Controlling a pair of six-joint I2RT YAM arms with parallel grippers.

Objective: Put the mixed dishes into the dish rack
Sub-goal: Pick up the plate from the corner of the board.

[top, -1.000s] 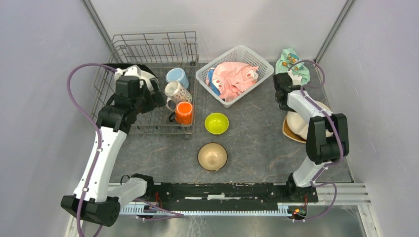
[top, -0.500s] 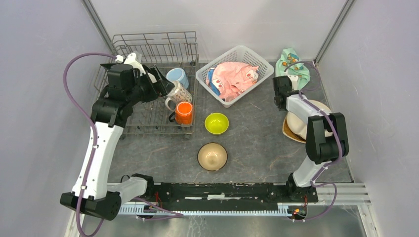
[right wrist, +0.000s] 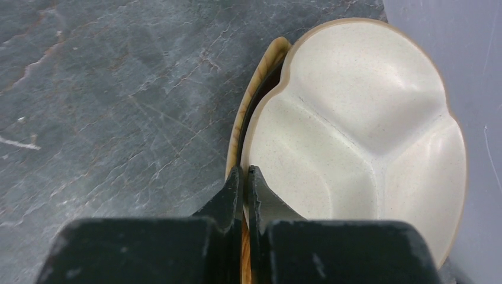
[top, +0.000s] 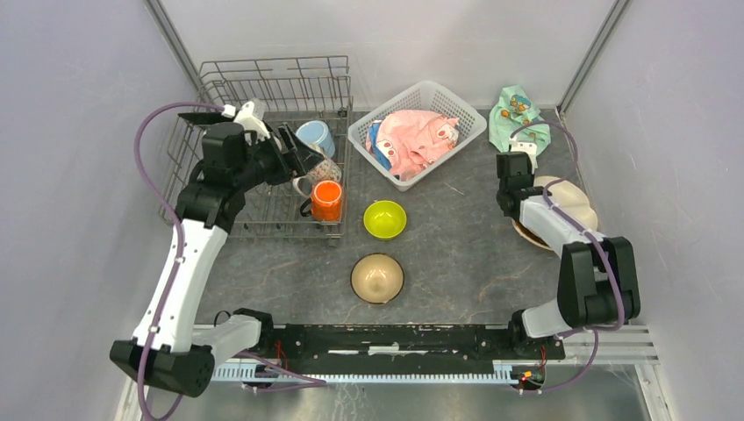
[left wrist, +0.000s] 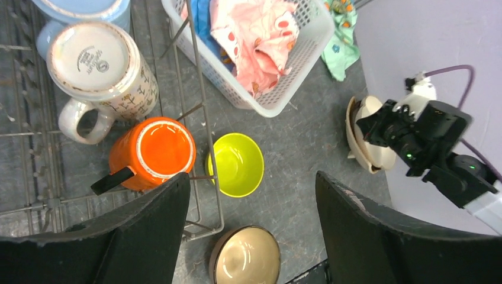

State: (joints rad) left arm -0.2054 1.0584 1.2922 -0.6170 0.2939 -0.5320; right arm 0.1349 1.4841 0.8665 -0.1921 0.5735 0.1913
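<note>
Grey tabletop (top: 456, 254) edge: right end effector (right wrist: 245, 171) tight on cream divided plate (right wrist: 355, 130) rim, left end effector (left wrist: 250, 180) wide.

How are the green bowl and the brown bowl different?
The green bowl is bright lime; the brown bowl is tan with a darker rim. The green bowl sits close beside the dish rack; the brown bowl sits farther from it. Both are on the table, outside the rack.

Cream divided plate (right wrist: 367, 136), orange mug (left wrist: 154, 151)

Left hand (left wrist: 251, 177) gapes wide; right hand (right wrist: 245, 173) pinched shut.
</note>
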